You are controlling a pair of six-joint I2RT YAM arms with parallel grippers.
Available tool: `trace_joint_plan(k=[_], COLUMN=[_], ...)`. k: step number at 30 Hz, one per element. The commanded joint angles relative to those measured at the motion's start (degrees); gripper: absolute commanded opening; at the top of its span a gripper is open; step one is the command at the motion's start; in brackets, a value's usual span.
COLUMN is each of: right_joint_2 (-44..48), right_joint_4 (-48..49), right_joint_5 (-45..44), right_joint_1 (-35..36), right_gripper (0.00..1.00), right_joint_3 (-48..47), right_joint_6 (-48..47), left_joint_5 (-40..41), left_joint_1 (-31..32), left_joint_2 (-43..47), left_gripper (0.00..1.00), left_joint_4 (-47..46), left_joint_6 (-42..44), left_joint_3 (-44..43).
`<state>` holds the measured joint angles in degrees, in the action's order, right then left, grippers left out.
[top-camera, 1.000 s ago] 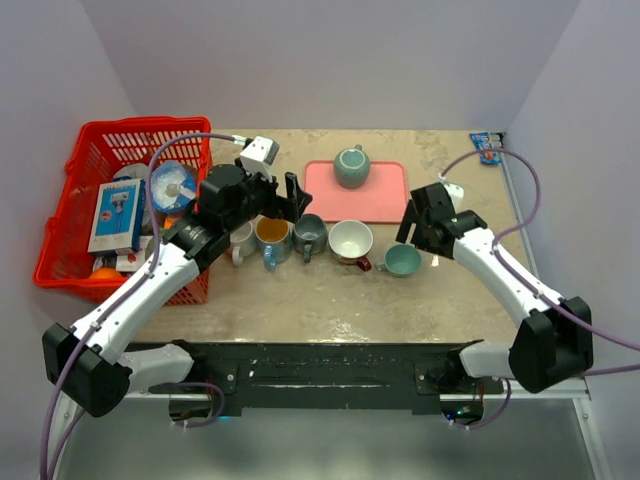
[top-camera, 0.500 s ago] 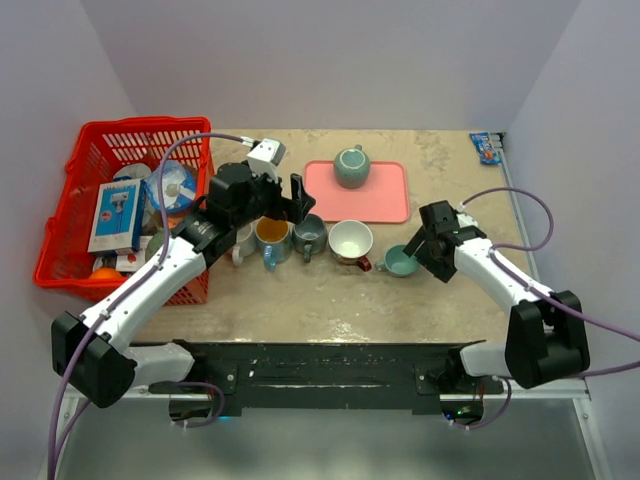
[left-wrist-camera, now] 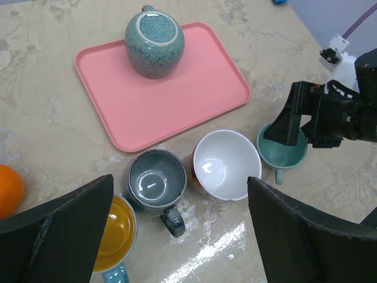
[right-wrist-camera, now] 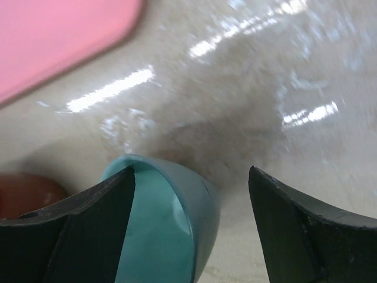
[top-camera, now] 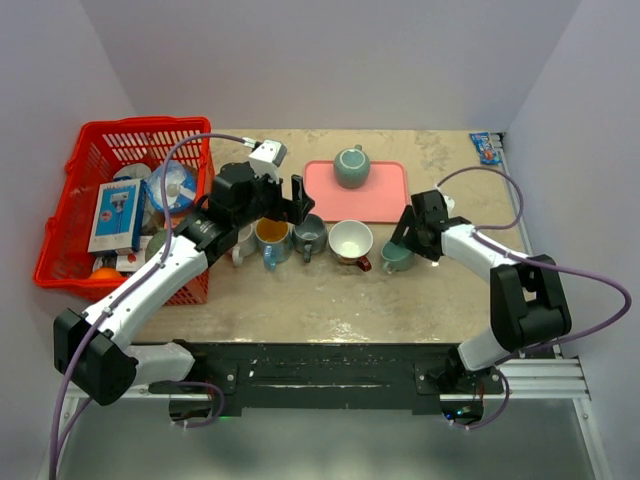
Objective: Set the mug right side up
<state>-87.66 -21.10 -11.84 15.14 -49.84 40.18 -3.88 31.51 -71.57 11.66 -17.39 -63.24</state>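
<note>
The upside-down grey-green mug stands base up on the pink tray; it also shows in the left wrist view. My left gripper is open and empty, hovering above the row of upright mugs, near the grey mug and the white mug. My right gripper is open at the teal cup. In the right wrist view the right gripper straddles the teal cup's rim, one finger on the inner side, one outside, apart from the wall.
A yellow-lined mug and a cream mug continue the row to the left. A red basket of items stands at the left. An orange lies near it. A blue packet lies at the back right.
My right gripper came down and slightly left onto the teal cup's rim. My left arm has shifted slightly and stays open above the mugs.
</note>
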Motion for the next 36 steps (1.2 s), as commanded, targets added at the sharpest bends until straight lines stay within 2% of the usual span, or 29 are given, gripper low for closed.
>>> trace_joint_plan(k=[1, 5, 13, 19, 23, 29, 31, 36], right_joint_2=[0.1, 0.2, 2.1, 7.8, 10.2, 14.5, 13.8, 12.3], right_joint_4=[11.2, 13.0, 8.4, 8.0, 7.6, 5.0, 1.2, -0.1], right_joint_5=[3.1, 7.2, 7.7, 10.2, 11.7, 17.6, 16.5, 12.0], right_joint_1=[0.0, 0.1, 0.1, 0.1, 0.1, 0.6, 1.5, 6.2], right_gripper=[0.81, 0.80, 0.75, 0.85, 0.86, 0.82, 0.77, 0.74], right_joint_3=[-4.0, -4.1, -2.7, -2.1, -1.2, 1.3, 0.8, 2.0], right_joint_6=[-11.7, -14.0, -15.1, -18.0, -18.6, -20.1, -20.8, -20.6], left_joint_5=[1.8, 1.9, 2.7, 2.1, 1.7, 1.8, 1.4, 0.7], left_joint_1=[-0.3, -0.4, -0.3, -0.4, -0.3, -0.3, -0.3, -0.4], left_joint_2=[-0.2, -0.6, -0.9, -1.6, -1.8, -1.6, -1.6, -2.0], left_gripper=[0.99, 0.99, 0.99, 0.99, 0.99, 0.99, 0.99, 0.99], left_joint_4=[-1.4, -1.4, -1.4, -1.8, -1.8, -1.7, -2.0, -2.2], left_joint_6=[0.5, 0.7, 0.9, 0.9, 0.8, 0.5, 0.3, 0.2], left_joint_3=[-1.9, -1.9, -2.0, -2.2, -2.1, -1.4, -1.2, -1.1])
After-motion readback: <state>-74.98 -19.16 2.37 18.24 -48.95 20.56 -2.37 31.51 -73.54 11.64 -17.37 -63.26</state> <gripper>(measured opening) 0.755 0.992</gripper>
